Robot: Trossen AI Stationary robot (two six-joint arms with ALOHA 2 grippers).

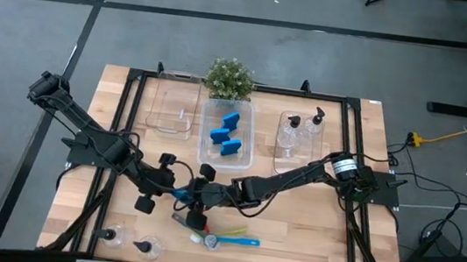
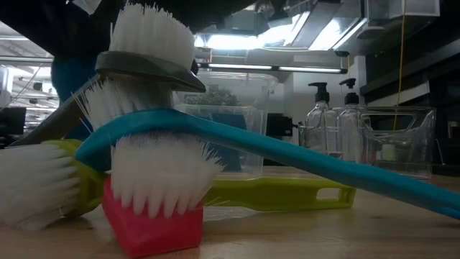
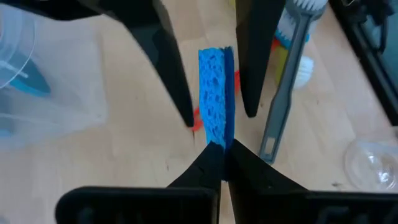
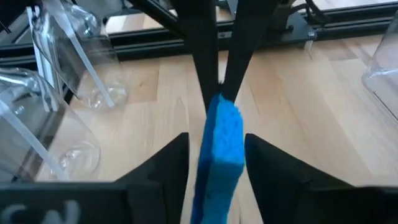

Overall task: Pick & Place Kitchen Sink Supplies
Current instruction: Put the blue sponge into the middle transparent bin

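Pinching blue sponge [image 3: 216, 93] in closed left gripper [image 3: 222, 147]; right gripper [image 4: 216, 155] straddling same sponge, jaws apart; handover spot obscured overhead.

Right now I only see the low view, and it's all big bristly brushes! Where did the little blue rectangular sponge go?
Observer: The left gripper is shut on one end of the small blue rectangular sponge, close to the brush pile.
Operator: Is the other arm helping?
Observer: The right gripper has its fingers open on either side of that sponge, and they are not pinching it.
Operator: Are there more sponges?
Observer: Yes, three more blue sponges lie in the clear plastic middle bin, next to the green potted plant.
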